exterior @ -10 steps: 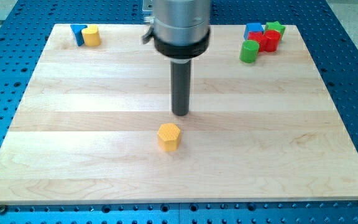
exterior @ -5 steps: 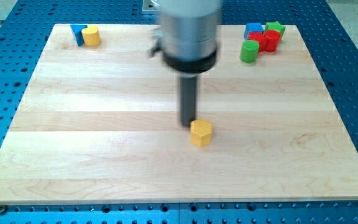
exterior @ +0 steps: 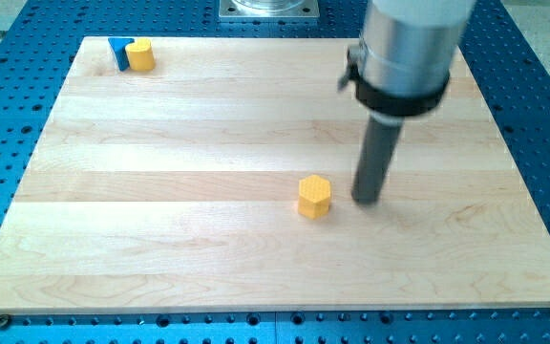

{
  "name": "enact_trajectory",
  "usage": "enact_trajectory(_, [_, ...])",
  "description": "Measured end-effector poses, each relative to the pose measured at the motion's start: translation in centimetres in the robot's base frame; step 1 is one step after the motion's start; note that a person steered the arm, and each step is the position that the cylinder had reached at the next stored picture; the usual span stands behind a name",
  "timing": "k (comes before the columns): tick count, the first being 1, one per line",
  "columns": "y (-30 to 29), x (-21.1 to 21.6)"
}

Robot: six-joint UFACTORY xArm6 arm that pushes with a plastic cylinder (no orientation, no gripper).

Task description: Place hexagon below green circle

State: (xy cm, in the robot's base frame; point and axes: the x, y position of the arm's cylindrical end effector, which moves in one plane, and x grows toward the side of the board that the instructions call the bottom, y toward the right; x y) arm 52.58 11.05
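My tip (exterior: 367, 199) just right of yellow hexagon (exterior: 314, 196), apart; no jaws to judge; mid-board (exterior: 160, 172).

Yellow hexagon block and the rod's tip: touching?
Apart. The camera view shows bare wood between the yellow hexagon block and my tip, which stands to its right.

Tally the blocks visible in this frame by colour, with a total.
Yellow: 2, the yellow hexagon just to the view's left of my tip, and the yellow cylinder at the view's top left.
Blue: 1, the blue block beside the cylinder.
Total: 3. The arm hides the view's top right corner.
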Motion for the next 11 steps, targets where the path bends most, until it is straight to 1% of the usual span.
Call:
enact_trajectory(1, [-3.0, 5.7])
enact_trajectory(2, [-6.7, -0.1])
enact_trajectory(3, [-6.7, -8.2])
enact_trajectory(4, [-7.9, -4.6])
enact_trajectory(5, [-9.1, -10.6])
enact_trajectory(6, [0.1, -15.0])
enact_trajectory(7, [0.7, -12.0])
enact_trajectory(8, [3.0, -14.3])
enact_trajectory(9, [2.5, -17.4])
enact_trajectory(11, [3.0, -17.7])
